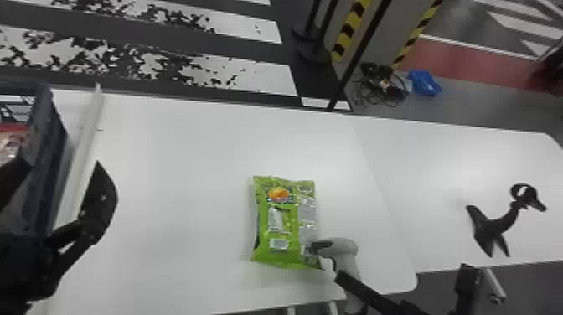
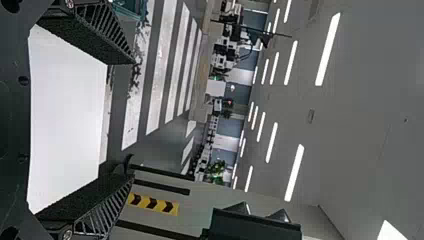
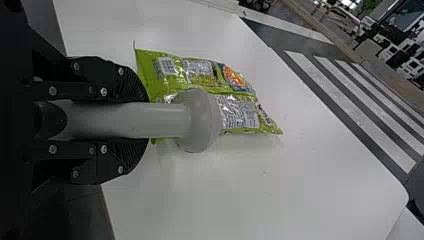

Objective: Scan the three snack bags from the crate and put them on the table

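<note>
In the head view, a green snack bag (image 1: 285, 222) lies on the white table (image 1: 180, 167), a barcode label facing up. My right gripper (image 1: 356, 287) is shut on the grey scanner (image 1: 341, 249) at the bag's near right corner. The right wrist view has this gripper (image 3: 146, 120) around the handle of the scanner (image 3: 200, 120), whose head covers part of the bag (image 3: 170, 72). At the left, my open left gripper (image 1: 60, 167) is beside the dark crate (image 1: 50, 130), where a red and white bag (image 1: 12, 144) shows. In its wrist view, the left gripper (image 2: 132, 120) has nothing between its fingers.
A black scanner stand (image 1: 498, 224) stands on the right part of the table. A pale raised strip (image 1: 86, 138) runs alongside the crate. Beyond the table's far edge are black posts, cables (image 1: 379, 86) and a blue item (image 1: 424, 83) on the floor.
</note>
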Controlling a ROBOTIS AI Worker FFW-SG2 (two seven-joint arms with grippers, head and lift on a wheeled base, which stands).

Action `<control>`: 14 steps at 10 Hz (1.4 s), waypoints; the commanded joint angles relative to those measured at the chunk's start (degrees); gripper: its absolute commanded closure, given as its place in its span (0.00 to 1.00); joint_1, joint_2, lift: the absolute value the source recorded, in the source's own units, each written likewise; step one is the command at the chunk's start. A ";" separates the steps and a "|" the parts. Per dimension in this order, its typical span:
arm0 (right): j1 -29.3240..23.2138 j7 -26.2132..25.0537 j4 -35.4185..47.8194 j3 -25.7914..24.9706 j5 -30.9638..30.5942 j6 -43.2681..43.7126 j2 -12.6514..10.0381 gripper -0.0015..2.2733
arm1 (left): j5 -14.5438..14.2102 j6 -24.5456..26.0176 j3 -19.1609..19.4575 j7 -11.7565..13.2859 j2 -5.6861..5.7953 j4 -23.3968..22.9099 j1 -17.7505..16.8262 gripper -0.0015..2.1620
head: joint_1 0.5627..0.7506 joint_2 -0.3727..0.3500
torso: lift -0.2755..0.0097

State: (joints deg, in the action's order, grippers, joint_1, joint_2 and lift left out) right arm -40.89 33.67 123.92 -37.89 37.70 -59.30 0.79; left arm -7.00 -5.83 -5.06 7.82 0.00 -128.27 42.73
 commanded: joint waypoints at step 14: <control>9.34 -5.02 -11.77 1.42 -5.09 23.65 7.30 0.99 | 0.41 -1.41 -0.04 0.00 -0.15 0.91 0.60 0.03 | 0.70 0.03 | 0.64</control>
State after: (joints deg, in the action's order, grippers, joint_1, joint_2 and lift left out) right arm -32.58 28.63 113.60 -36.56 33.22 -37.00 7.43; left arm -6.69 -7.25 -5.12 7.82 0.00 -127.36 43.32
